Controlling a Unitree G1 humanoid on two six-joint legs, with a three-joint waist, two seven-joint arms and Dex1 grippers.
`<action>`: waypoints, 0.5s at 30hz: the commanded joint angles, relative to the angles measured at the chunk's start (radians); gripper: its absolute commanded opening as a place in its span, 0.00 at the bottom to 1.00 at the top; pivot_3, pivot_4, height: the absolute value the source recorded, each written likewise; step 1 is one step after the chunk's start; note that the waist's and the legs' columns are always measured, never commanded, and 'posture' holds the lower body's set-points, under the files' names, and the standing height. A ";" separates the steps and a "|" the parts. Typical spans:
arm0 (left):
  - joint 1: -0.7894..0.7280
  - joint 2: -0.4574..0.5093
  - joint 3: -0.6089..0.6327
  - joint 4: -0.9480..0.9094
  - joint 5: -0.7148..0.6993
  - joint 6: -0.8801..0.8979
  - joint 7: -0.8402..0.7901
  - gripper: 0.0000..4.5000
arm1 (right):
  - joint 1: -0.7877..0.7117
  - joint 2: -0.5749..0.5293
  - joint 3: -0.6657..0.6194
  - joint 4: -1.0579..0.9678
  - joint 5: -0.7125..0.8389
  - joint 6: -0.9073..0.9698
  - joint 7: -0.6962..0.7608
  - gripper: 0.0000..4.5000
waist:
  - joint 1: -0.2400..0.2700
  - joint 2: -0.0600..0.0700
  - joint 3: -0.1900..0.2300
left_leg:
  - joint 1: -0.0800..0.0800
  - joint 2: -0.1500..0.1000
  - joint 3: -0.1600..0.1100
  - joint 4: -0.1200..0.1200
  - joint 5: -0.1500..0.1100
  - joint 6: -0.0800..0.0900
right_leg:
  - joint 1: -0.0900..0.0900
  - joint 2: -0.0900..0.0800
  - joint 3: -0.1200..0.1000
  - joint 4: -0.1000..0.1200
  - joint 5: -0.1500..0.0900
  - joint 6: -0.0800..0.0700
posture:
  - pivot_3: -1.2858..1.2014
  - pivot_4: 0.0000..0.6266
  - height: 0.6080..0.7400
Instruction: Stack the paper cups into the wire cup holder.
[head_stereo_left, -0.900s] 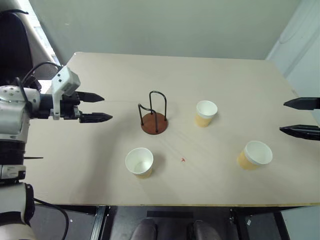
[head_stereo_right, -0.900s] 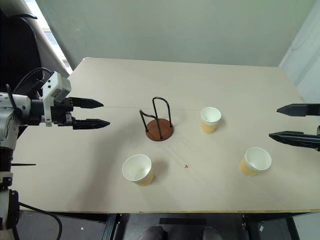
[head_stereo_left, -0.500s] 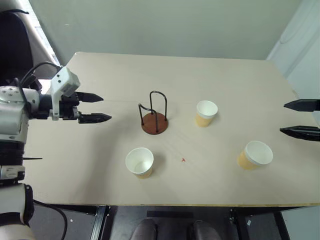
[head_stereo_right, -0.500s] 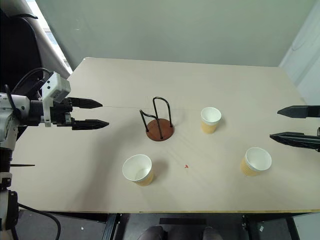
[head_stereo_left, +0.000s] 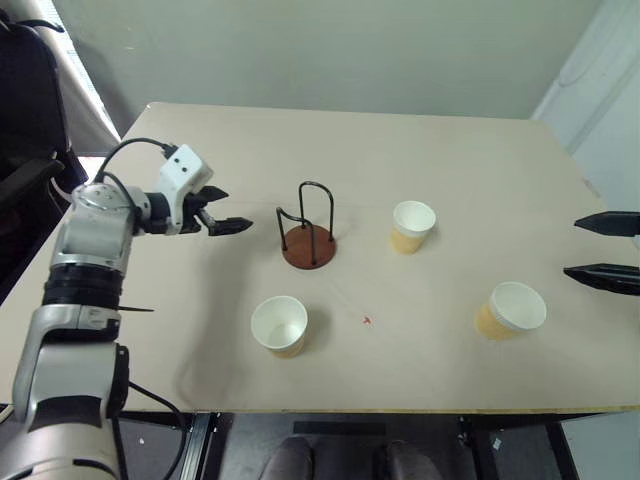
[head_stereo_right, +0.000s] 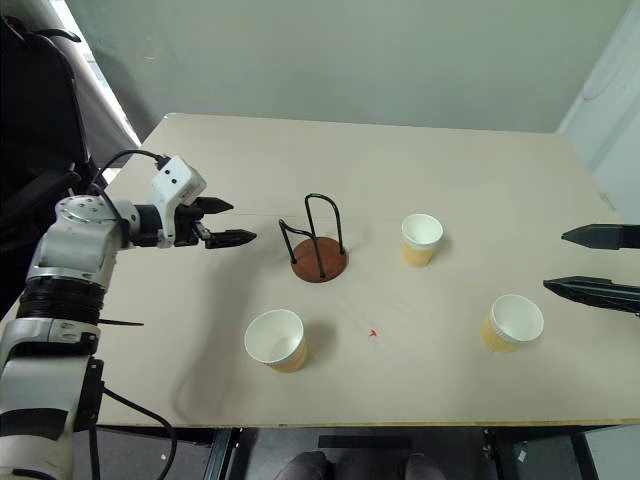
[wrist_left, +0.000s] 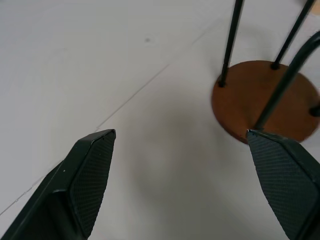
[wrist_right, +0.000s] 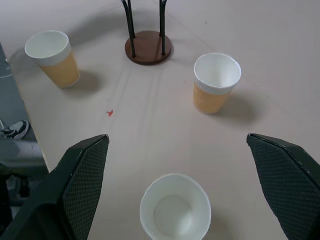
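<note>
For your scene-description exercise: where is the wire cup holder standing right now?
In the head views, the wire cup holder stands upright near the table's middle, empty, just right of the open left hand, with one paper cup to its right and another nearer the front edge.

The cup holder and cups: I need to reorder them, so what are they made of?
Wire cup holder: thin black loops, likely coated metal wire, on a matte reddish-brown disc, perhaps wood. Paper cups: apparently paper, tan ribbed outside, white inside, rolled rims.
</note>
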 joint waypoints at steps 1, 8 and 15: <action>-0.028 0.051 0.003 -0.009 0.010 0.019 -0.054 0.99 | 0.008 -0.001 -0.066 -0.028 0.001 0.006 -0.009 1.00 | 0.000 0.000 0.000 | 0.000 0.000 0.000 0.000 0.000 0.000 | 0.000 0.000 0.000 0.000 0.000 0.000 | 0.52 0.24 1.00; -0.005 0.017 0.005 -0.098 -0.052 0.088 -0.147 0.99 | 0.021 0.009 -0.079 -0.048 0.009 0.016 -0.034 1.00 | 0.007 0.000 0.000 | 0.002 -0.001 -0.002 0.002 0.000 0.001 | 0.001 0.000 0.000 -0.001 0.000 0.000 | 0.52 0.24 1.00; -0.105 -0.140 -0.016 0.020 0.011 0.068 0.023 0.99 | 0.025 0.024 -0.086 -0.063 0.008 0.011 -0.061 1.00 | 0.012 -0.001 0.001 | 0.002 -0.002 -0.002 0.005 0.001 0.002 | 0.004 -0.001 0.000 -0.001 0.001 0.002 | 0.52 0.24 1.00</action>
